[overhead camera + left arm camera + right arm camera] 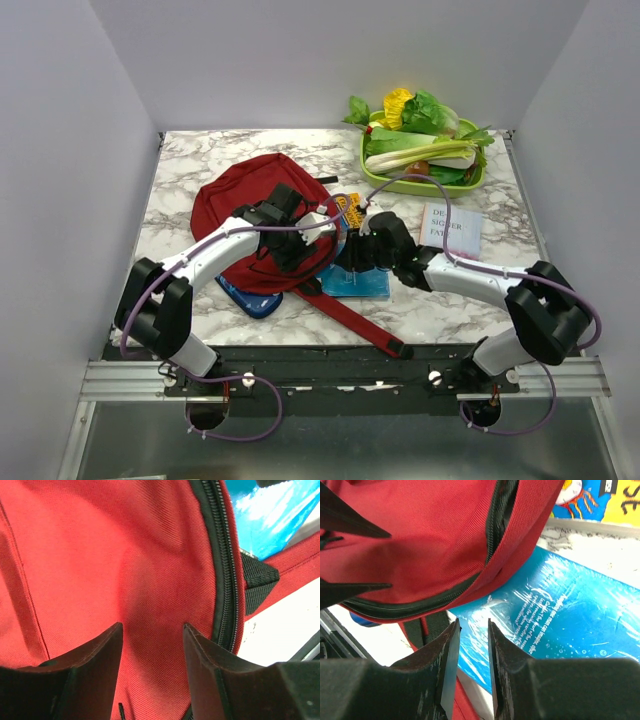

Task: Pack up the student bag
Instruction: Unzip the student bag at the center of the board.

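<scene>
Student bag (232, 200) on marble table (445, 312), left gripper (152, 626) over it, jaws apart

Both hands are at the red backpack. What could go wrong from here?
1. The left hand is open over flat fabric of the backpack beside its zipper; closing here may pinch only cloth, not open anything.
2. The right hand, fingers narrowly apart, points where the backpack overlaps the blue wrapped book; it could snag the zip edge or shove the book.
3. The long strap trails toward the near edge between the arms and might catch.
</scene>
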Controlling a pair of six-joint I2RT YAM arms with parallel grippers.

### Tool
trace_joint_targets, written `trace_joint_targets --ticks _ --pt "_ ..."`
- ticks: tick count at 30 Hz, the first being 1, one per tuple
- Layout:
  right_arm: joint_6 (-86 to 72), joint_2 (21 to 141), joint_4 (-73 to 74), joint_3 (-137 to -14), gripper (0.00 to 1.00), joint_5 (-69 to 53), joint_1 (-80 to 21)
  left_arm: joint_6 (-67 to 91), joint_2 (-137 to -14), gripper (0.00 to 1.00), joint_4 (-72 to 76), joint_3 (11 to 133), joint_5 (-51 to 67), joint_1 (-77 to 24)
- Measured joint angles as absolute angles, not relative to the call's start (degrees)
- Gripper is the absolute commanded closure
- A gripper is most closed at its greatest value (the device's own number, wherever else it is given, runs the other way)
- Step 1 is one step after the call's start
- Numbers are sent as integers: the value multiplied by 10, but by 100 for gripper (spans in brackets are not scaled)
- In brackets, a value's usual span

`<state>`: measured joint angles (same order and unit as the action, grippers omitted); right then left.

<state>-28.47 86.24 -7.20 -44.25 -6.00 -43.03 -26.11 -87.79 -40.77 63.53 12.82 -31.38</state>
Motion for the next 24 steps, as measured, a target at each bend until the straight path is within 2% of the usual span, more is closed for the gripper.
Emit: trace_joint_targets --ticks 5,9,20,24 --pt "-284 832 -77 -442 63 -54 -430 -259 -875 31 -412 631 136 -322" --pt "-285 832 -78 -448 63 -53 -430 -251 -844 29 -417 631 146 -323" --pt "-290 861 -81 -450 65 -53 -430 -221 -823 28 -394 627 163 -339" --pt "-291 867 -81 -450 66 -52 -430 -212 -834 31 -373 621 161 -343"
